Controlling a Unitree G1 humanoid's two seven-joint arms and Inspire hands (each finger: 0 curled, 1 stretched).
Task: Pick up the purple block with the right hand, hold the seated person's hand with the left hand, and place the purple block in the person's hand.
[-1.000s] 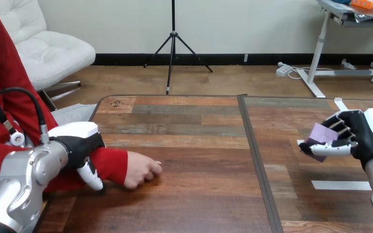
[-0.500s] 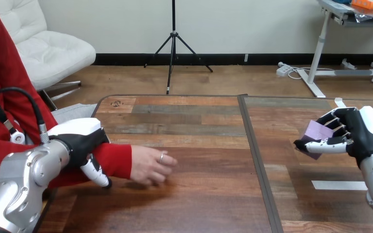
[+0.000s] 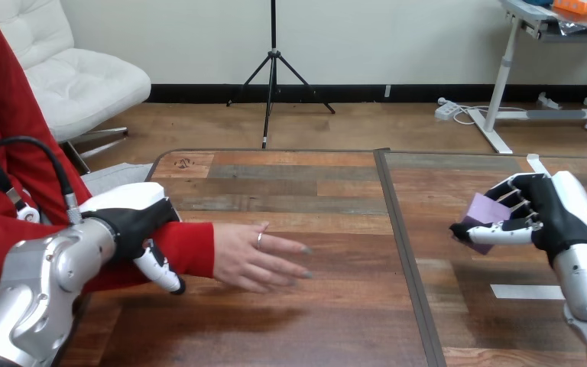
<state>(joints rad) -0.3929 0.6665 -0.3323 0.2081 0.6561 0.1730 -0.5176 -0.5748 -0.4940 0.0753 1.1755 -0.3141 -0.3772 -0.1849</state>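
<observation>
Head view: right hand (image 3: 554, 218) grips the purple block (image 3: 484, 208) above the table's (image 3: 336, 321) right side; left hand (image 3: 134, 225) curls round the person's forearm (image 3: 195, 246). Next, I judge, carry the block left to the person's hand (image 3: 264, 256).

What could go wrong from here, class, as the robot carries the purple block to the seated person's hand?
1. The person's hand is held above the table, palm not turned up, so the purple block has no open palm to land in.
2. The block sits pinched in the right hand, far across the table from the person's hand; it might slip on the way over.
</observation>
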